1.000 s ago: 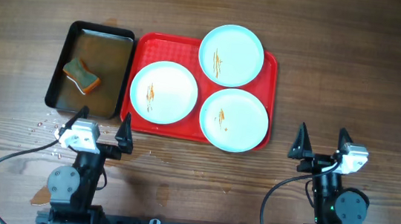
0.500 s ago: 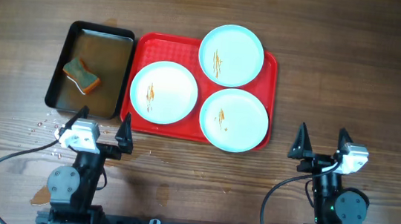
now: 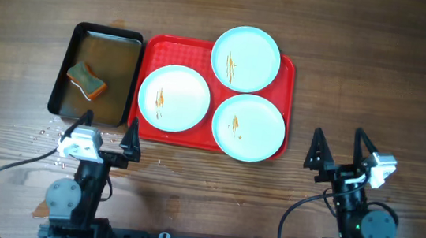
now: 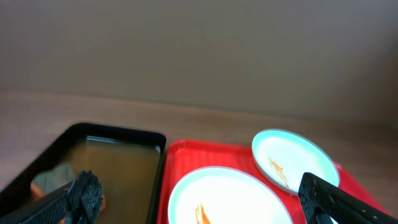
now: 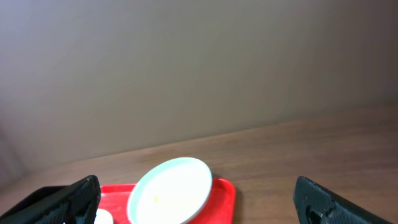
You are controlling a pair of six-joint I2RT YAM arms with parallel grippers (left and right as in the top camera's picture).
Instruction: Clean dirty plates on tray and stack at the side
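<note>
Three pale plates with orange smears lie on the red tray (image 3: 204,55): one at the left (image 3: 174,97), one at the back (image 3: 245,58), one at the front right (image 3: 248,127). My left gripper (image 3: 107,130) is open and empty, just in front of the tray's front left corner. In the left wrist view the gripper (image 4: 199,199) frames the left plate (image 4: 230,196) and the back plate (image 4: 292,162). My right gripper (image 3: 340,148) is open and empty, to the right of the tray's front right corner. The right wrist view shows the gripper (image 5: 196,202), parts of two plates and the tray (image 5: 224,199).
A black pan (image 3: 58,79) of brownish water stands left of the tray, with a green-and-orange sponge (image 3: 85,79) in it. Water drops (image 3: 45,129) lie on the wooden table beside my left gripper. The pan (image 4: 112,162) also shows in the left wrist view.
Both arms have shifted slightly; the right gripper has turned a little to the left. The plates, tray and sponge have not moved.
</note>
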